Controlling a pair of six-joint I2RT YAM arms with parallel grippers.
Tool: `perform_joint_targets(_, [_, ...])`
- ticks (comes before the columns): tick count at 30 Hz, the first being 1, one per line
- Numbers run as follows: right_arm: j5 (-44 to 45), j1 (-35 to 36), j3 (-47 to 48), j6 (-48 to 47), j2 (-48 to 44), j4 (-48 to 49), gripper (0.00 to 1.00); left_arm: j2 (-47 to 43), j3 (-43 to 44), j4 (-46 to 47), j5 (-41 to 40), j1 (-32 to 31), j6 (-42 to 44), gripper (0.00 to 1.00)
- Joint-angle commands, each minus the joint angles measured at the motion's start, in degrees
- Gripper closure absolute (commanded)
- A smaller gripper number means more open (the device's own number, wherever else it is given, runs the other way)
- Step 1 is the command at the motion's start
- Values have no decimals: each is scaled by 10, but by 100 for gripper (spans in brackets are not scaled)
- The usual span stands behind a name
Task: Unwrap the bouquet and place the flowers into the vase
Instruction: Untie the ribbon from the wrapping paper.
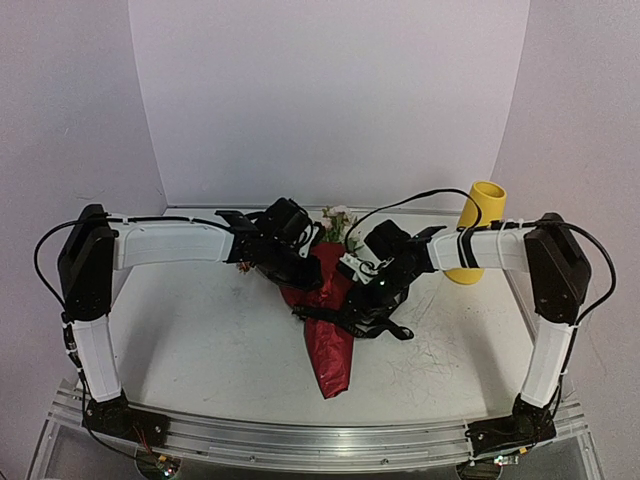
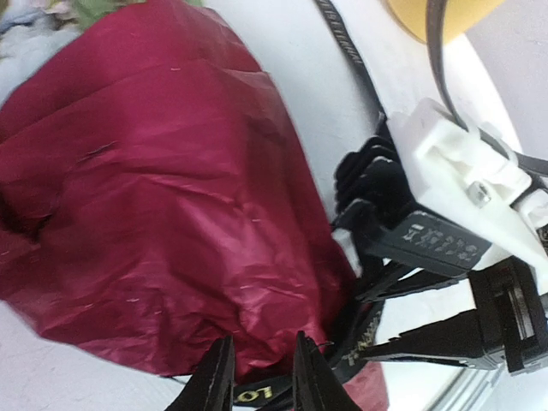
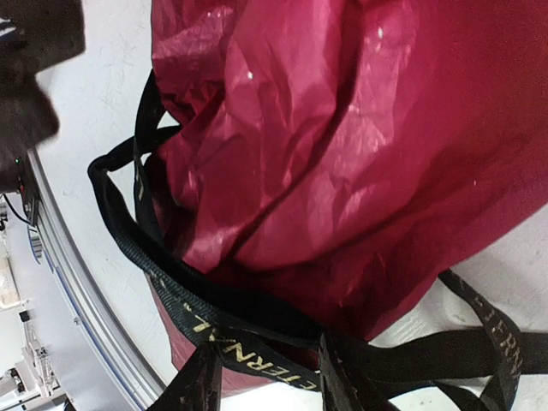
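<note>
The bouquet (image 1: 328, 340) lies on the table, its dark red wrap (image 2: 171, 197) pointing toward me, with the flowers (image 1: 338, 218) poking out at the far end. My left gripper (image 1: 300, 268) sits at its upper left; in the left wrist view the left gripper (image 2: 261, 368) is open, with the black ribbon (image 2: 257, 396) showing in its gap. My right gripper (image 1: 362, 300) is at the bouquet's right side. In the right wrist view the right gripper (image 3: 267, 377) stands open, the gold-lettered ribbon (image 3: 231, 342) running across its gap. The yellow vase (image 1: 480, 225) stands at the back right.
Loose ribbon ends (image 1: 385, 325) trail on the table right of the bouquet. The right arm's white wrist (image 2: 454, 188) is close beside the left gripper. White walls close the back and sides; a metal rail (image 1: 320, 440) runs along the near edge.
</note>
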Motion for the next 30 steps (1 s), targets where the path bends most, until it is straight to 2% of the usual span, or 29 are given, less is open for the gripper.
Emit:
perform_joint_targets(1, [-3, 0, -17, 0, -38, -10, 61, 18, 34, 8, 87, 0, 19, 73])
perform_joint_targets(11, [57, 0, -62, 7, -98, 5, 60, 20, 25, 9, 167, 0, 31, 59])
perform_joint_targets(14, [104, -1, -89, 23, -130, 16, 63, 23, 31, 9, 190, -2, 41, 54])
perform_joint_targets(16, [145, -1, -106, 36, -152, 22, 61, 30, 37, 8, 196, -4, 46, 52])
perform_joint_targets(20, [218, -12, -129, 45, -201, 23, 60, 53, 54, 4, 202, -8, 46, 51])
perform_joint_targets(24, [259, -29, -153, 55, -249, 24, 60, 88, 94, -18, 193, -18, 48, 55])
perform_joint_targets(30, [273, -41, -173, 58, -282, 24, 59, 139, 167, -78, 156, -41, 75, 57])
